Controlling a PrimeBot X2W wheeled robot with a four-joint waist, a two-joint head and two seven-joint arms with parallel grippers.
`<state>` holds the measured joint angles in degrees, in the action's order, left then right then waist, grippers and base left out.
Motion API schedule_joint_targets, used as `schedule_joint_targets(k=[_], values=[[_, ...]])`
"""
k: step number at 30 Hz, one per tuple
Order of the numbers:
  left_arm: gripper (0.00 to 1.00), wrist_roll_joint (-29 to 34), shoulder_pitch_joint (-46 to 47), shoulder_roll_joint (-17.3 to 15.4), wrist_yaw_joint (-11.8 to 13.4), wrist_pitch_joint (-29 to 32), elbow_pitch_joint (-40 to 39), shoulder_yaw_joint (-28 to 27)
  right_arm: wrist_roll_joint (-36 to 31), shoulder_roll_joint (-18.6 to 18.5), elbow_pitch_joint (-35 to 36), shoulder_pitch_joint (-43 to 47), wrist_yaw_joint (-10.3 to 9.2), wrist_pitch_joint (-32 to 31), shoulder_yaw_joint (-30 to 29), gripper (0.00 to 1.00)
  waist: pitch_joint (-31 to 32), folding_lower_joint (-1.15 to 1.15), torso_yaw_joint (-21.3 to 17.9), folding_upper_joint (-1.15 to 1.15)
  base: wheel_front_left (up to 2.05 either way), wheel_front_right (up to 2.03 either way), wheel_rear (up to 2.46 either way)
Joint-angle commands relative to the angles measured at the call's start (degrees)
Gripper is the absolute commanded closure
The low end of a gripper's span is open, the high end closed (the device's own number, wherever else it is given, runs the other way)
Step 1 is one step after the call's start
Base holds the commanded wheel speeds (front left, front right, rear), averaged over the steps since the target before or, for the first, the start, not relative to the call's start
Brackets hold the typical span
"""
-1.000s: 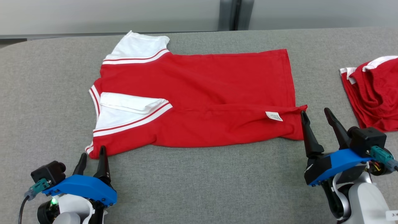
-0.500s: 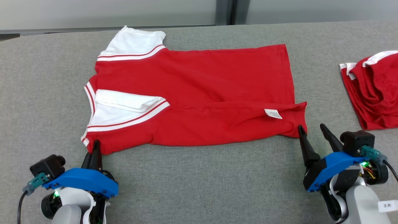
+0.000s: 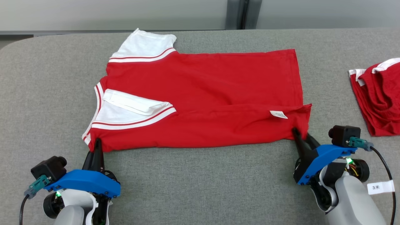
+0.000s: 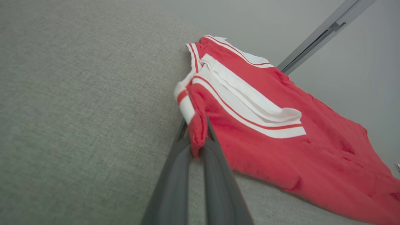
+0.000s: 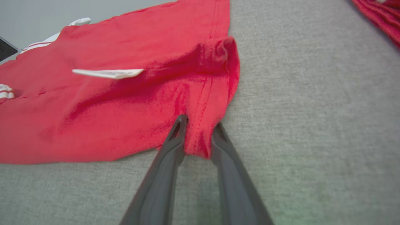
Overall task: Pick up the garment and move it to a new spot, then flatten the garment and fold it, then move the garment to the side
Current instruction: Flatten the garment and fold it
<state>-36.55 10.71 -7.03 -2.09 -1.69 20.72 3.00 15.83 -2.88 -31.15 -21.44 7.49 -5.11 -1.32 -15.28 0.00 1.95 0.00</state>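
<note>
The garment [image 3: 203, 93] is a red shirt with white, red-striped sleeves, lying spread on the grey table [image 3: 203, 187] with its near edge folded over. My left gripper [image 3: 96, 145] is shut on its near-left corner; in the left wrist view that corner [image 4: 195, 125] is bunched between the fingers of the gripper [image 4: 197, 137]. At the near-right hem corner my right gripper [image 3: 301, 136] has its fingers on both sides of the cloth. In the right wrist view the hem [image 5: 200, 131] fills the narrow gap between them. A white label [image 3: 278, 114] lies just left of that corner.
A second pile of red and white clothes [image 3: 379, 93] sits at the table's right edge, close to my right arm. The table ends at a pale wall [image 3: 125, 12] behind the shirt. Bare grey table runs along the front between my two arms.
The left gripper shut on the near-left corner and keeps hold. The right gripper moved onto the near-right hem corner and its fingers closed in on the cloth. The head camera shifted slightly.
</note>
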Motion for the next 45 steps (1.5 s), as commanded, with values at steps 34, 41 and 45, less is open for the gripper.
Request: schedule_joint_targets(k=[34, 41, 45], values=[[1.00, -2.5, -24.2, -1.9, 1.3, 5.3, -21.2, 3.5, 0.1, -0.1, 31.5, 28.4, 0.01, -13.2, -6.2, 0.74, 4.9, 0.00, -0.2, 0.00, 0.00, 0.00, 0.00], [0.00, -0.8, -23.2, -3.8, 2.0, 4.5, -21.5, 2.6, 0.9, -0.1, 30.6, 27.9, 0.01, -10.3, -5.8, 0.00, 5.1, 0.00, -1.3, 0.00, 0.00, 0.00, 0.00], [0.00, 0.8, -22.3, -5.5, 3.0, 5.3, -24.5, 2.3, -0.3, -0.1, 32.5, 26.4, 0.01, -9.1, -6.8, 0.00, 5.2, 0.00, -2.0, 0.00, 0.00, 0.00, 0.00]])
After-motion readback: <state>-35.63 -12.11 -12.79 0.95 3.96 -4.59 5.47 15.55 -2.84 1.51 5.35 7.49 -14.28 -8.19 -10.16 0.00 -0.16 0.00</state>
